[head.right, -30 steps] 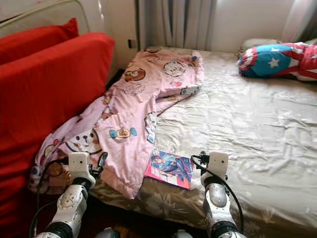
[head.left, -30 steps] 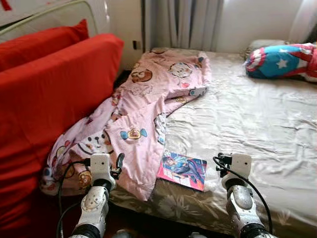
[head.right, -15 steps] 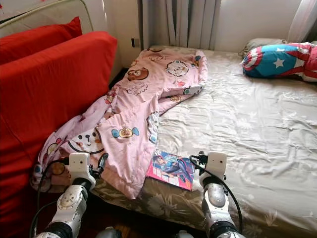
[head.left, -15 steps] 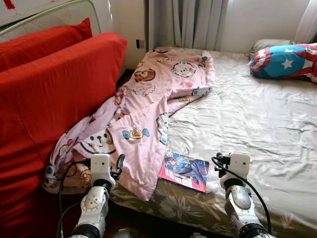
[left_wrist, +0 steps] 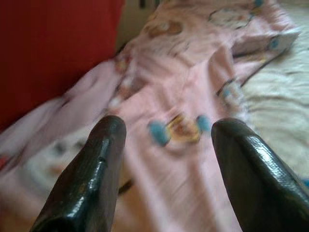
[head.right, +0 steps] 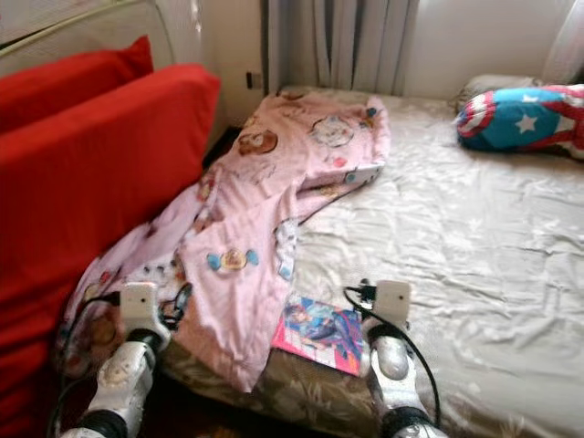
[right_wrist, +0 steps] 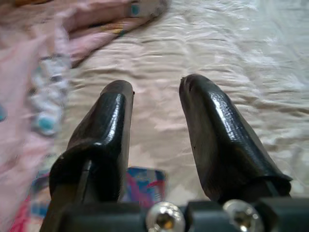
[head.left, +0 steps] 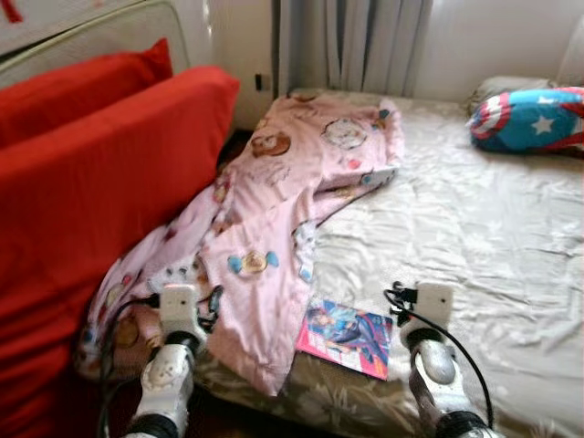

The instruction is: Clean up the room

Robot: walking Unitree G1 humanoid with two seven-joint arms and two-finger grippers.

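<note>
The robot stands at the foot corner of the bed [head.left: 474, 237], both arms raised low in front of it. The left gripper [left_wrist: 166, 159] is spread wide with nothing between its fingers, pointing at the pink cartoon blanket [head.left: 292, 210]; the right gripper [right_wrist: 155, 121] is also parted and empty, hanging above the beige sheet with the comic book [head.left: 349, 327] just under it.

The blanket lies crumpled in a long strip along the left side of the mattress, one end hanging over the edge beside the red sofa [head.left: 91, 201]; the book rests flat near the bed's front edge, touching the fold of the blanket; a star-and-stripes pillow [head.left: 529, 119] sits far off at the head of the bed.

I judge the step in hand is to pick up the book, since the right gripper is nearest to it. A thin flat book on soft cloth is difficult to pinch from above; it would be better to come down over the free edge away from the blanket, one finger pressing into the mattress to slide under the cover, then close slowly so that the sheet is not caught too. The views are a little blurred, so the robot should settle first.
</note>
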